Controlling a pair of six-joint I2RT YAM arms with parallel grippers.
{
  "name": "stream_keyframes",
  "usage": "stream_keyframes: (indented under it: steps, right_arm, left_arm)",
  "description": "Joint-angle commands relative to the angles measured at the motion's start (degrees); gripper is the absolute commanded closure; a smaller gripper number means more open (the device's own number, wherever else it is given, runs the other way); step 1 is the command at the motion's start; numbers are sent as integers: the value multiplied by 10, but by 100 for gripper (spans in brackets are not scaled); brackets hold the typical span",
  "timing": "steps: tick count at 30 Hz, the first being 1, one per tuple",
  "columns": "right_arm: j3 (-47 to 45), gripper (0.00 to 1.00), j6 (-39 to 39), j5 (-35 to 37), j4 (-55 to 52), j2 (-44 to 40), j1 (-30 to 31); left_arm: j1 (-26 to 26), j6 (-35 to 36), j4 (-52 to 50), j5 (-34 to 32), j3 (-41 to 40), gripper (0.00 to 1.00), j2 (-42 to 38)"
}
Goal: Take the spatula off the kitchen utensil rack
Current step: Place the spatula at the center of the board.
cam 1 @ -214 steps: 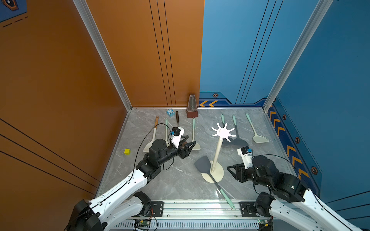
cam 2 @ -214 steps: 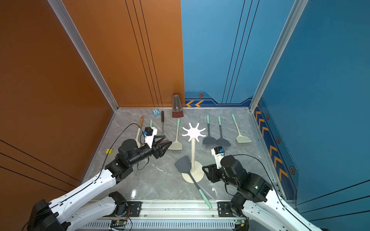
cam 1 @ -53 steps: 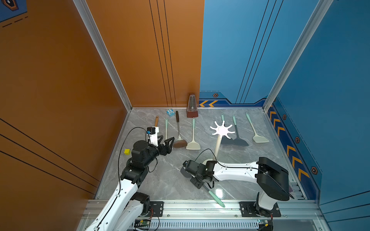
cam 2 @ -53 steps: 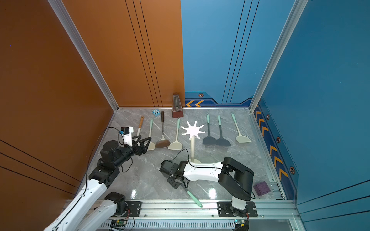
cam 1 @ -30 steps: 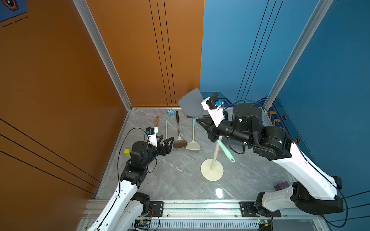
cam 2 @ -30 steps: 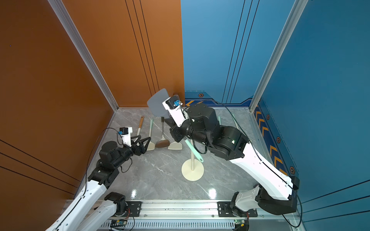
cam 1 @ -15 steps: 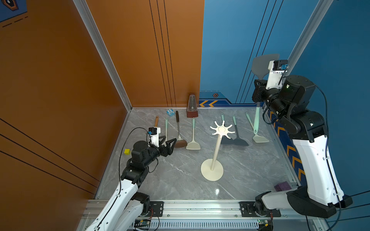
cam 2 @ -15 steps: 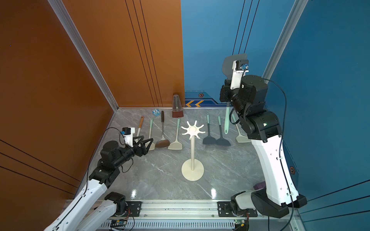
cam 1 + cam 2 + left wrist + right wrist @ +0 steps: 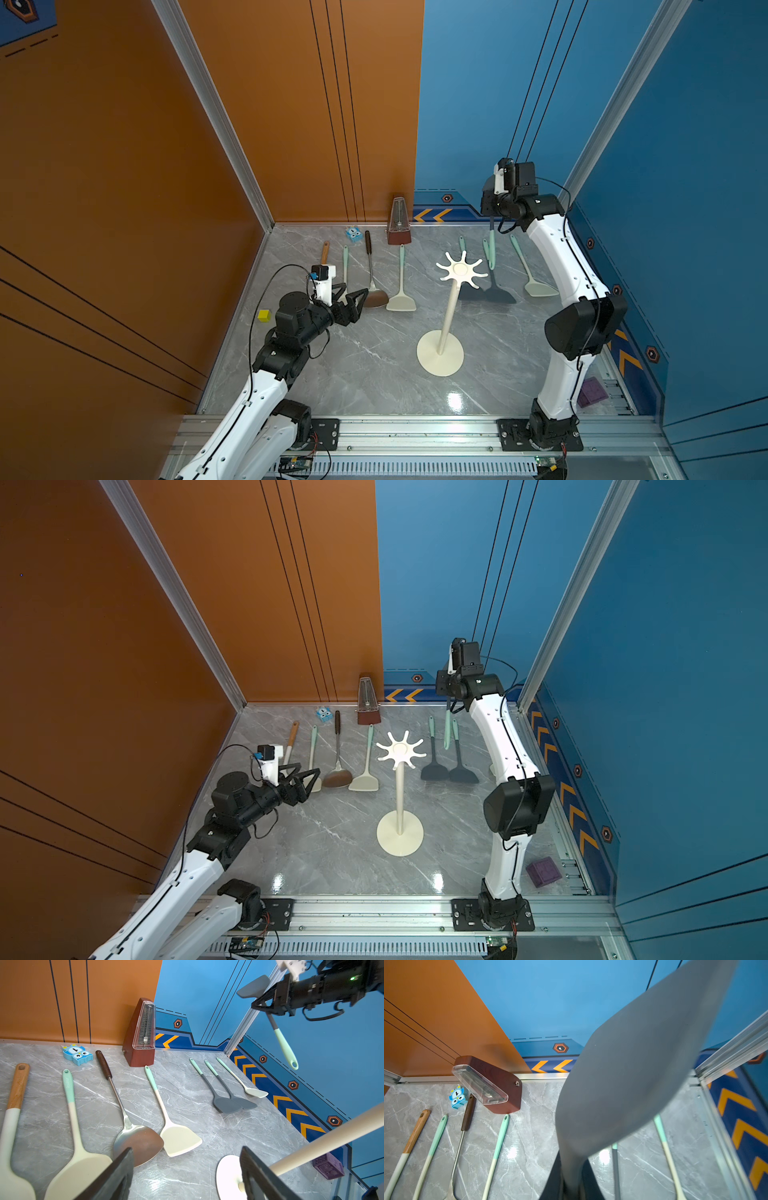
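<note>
The left gripper [image 9: 352, 291] hovers well above the table [image 9: 365, 374], jaws spread and empty, just in front of a row of utensils [image 9: 401, 297] lying flat. In the middle the rack [image 9: 450, 309] stands upright on its round base. At the back right, well above the table, the right gripper [image 9: 262, 1005] is clamped on the neck of the grey spatula [image 9: 285, 1048] (blade up, mint handle hanging down), clear of the rack.
</note>
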Motion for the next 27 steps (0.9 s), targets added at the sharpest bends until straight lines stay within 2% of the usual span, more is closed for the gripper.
stream_keyframes:
  steps: [1,6,14,22,27]
  right_arm:
    - [10,100,41,-79,34,31,-4]
    - [15,100,48,-123,79,112,40]
    - [44,100,30,-53,89,225,106]
    - [51,100,79,-40,107,276,109]
    - [55,100,103,-3,100,295,109]
  left_arm:
    - [-6,8,8,1,9,19,2]
    - [-9,9,8,-2,8,19,5]
    - [-14,-1,9,-9,1,19,-2]
    - [-23,-2,8,2,-1,18,0]
    - [-30,5,8,-4,1,17,5]
